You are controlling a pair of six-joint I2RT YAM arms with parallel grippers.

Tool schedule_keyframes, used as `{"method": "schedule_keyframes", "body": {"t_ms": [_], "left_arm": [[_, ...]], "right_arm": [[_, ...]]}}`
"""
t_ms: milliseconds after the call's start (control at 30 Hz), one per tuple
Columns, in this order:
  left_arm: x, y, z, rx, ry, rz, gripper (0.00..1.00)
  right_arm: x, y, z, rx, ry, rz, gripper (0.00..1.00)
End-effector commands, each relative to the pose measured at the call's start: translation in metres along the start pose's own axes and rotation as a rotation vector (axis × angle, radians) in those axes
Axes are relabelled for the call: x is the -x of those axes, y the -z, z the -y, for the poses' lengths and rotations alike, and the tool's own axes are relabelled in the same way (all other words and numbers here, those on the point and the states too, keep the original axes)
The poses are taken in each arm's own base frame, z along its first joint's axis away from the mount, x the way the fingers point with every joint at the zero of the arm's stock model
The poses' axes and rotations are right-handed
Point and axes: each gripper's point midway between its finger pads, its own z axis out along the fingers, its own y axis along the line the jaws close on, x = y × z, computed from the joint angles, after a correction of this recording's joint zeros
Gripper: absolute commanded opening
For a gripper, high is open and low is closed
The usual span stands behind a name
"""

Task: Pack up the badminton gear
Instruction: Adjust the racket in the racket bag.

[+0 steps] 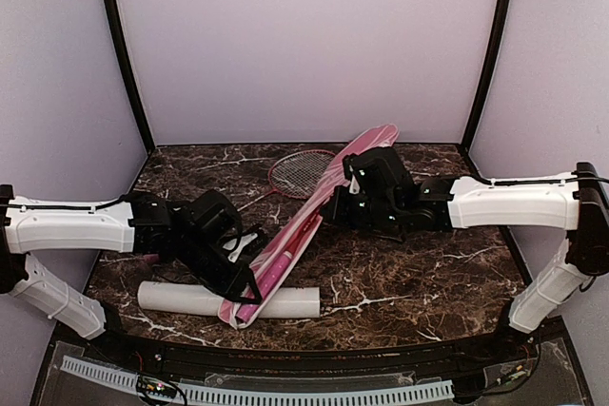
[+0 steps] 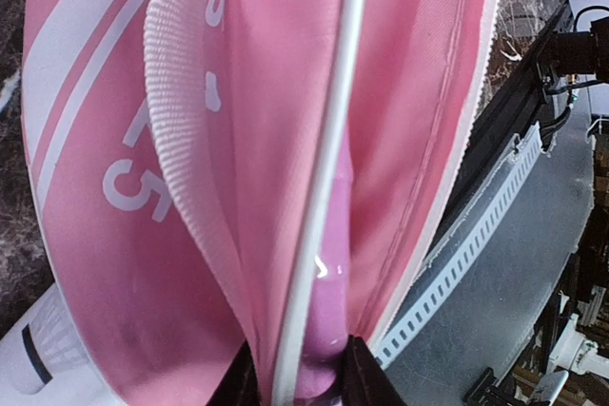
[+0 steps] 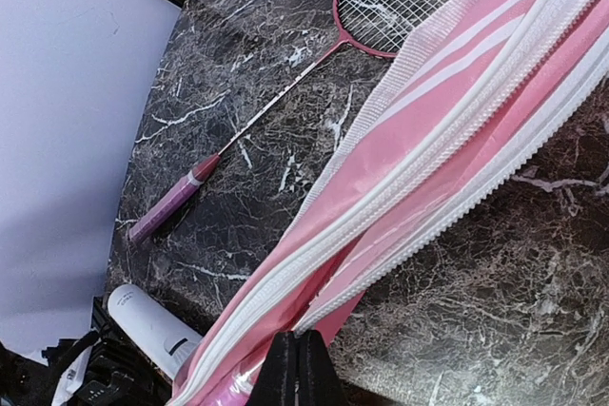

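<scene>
The long pink bag (image 1: 328, 192) is held up diagonally above the table with its zipper open. My left gripper (image 1: 253, 268) is at the bag's lower end. In the left wrist view it (image 2: 300, 373) is shut on the pink handle (image 2: 331, 263) of a racket lying inside the bag (image 2: 124, 187). My right gripper (image 1: 344, 202) is shut on the bag's white zipper edge (image 3: 447, 206), as the right wrist view (image 3: 297, 363) shows. The second red-framed racket (image 1: 300, 171) lies on the table behind the bag, handle (image 3: 166, 208) to the left. The white tube (image 1: 190, 299) lies on its side under the bag's lower end. No shuttlecocks are in view.
The dark marble table (image 1: 428, 273) is walled by lilac panels at the back and sides. A perforated white strip (image 1: 285, 395) runs along the near edge. The tube also shows in the right wrist view (image 3: 152, 325) and in the left wrist view (image 2: 38, 354).
</scene>
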Motion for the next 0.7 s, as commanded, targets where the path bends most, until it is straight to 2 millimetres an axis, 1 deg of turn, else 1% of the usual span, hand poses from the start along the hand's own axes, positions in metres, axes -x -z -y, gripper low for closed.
{"method": "schedule_keyframes", "body": {"t_ms": [0, 100, 333, 400, 567, 667], "left_arm": [[0.020, 0.021, -0.018, 0.149, -0.028, 0.104, 0.03], [0.033, 0.032, -0.018, 0.180, -0.050, 0.167, 0.01], [0.057, 0.048, -0.024, 0.270, -0.078, 0.275, 0.00], [0.061, 0.050, -0.029, 0.307, -0.077, 0.286, 0.00], [0.062, 0.048, -0.041, 0.372, -0.079, 0.288, 0.00], [0.065, 0.047, -0.041, 0.369, -0.090, 0.298, 0.00]], "right_arm": [[0.019, 0.010, -0.038, 0.132, -0.003, 0.043, 0.00], [0.014, 0.008, -0.040, 0.141, 0.005, 0.011, 0.00], [-0.001, 0.007, -0.054, 0.222, 0.018, -0.075, 0.00], [-0.002, 0.007, -0.057, 0.234, 0.021, -0.086, 0.00], [-0.003, 0.010, -0.063, 0.266, 0.024, -0.095, 0.00], [-0.002, 0.010, -0.065, 0.272, 0.025, -0.091, 0.00]]}}
